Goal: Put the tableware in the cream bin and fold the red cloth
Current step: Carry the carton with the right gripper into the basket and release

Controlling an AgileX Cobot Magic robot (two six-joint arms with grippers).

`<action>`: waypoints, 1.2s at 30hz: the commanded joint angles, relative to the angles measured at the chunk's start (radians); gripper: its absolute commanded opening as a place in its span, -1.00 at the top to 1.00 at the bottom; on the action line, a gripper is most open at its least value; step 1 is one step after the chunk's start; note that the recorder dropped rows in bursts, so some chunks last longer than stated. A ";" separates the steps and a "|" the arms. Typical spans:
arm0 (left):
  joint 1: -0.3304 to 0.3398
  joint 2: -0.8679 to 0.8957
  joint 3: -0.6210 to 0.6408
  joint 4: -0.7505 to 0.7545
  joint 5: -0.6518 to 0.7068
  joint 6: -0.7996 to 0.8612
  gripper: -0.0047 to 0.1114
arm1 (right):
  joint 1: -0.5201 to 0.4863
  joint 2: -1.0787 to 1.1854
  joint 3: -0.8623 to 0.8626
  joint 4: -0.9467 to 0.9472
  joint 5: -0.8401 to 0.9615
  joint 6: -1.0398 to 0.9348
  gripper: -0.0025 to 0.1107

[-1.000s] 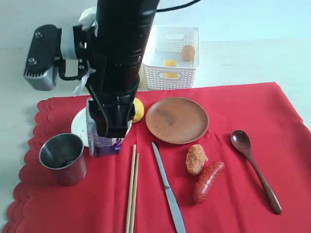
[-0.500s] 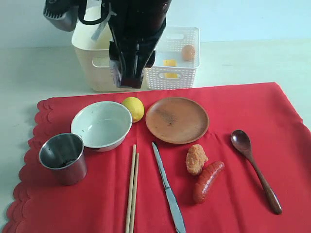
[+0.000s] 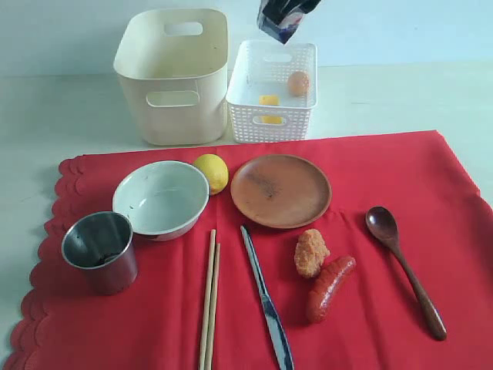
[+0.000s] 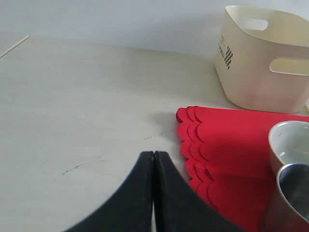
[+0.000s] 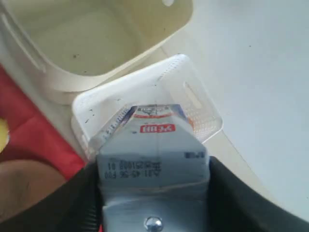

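right gripper [image 5: 154,195] clamps the milk carton [image 5: 153,150] over the white basket [image 3: 271,116] — left gripper [image 4: 153,159] pressed together.

Right claw [image 5: 154,193], seen from its wrist: both dark jaws press the sides of a blue-and-white carton [image 5: 153,154], gabled end pointing toward the wrist, with a red label and a line of printed digits on its face. Behind the carton stands a white perforated basket [image 5: 193,96], largely covered by it. Beside the basket is the cream bin [image 5: 120,60], its top open and its smooth floor lightly speckled. The red cloth [image 5: 34,130] reaches up to both containers and carries a sliver of lemon [image 5: 3,133] and part of the brown plate [image 5: 29,186]. The pale desk [image 5: 260,72] fills the rest.
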 commanded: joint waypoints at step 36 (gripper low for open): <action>0.001 -0.005 0.002 0.003 -0.010 0.002 0.92 | -0.132 0.410 -0.002 -0.038 -0.441 0.006 0.96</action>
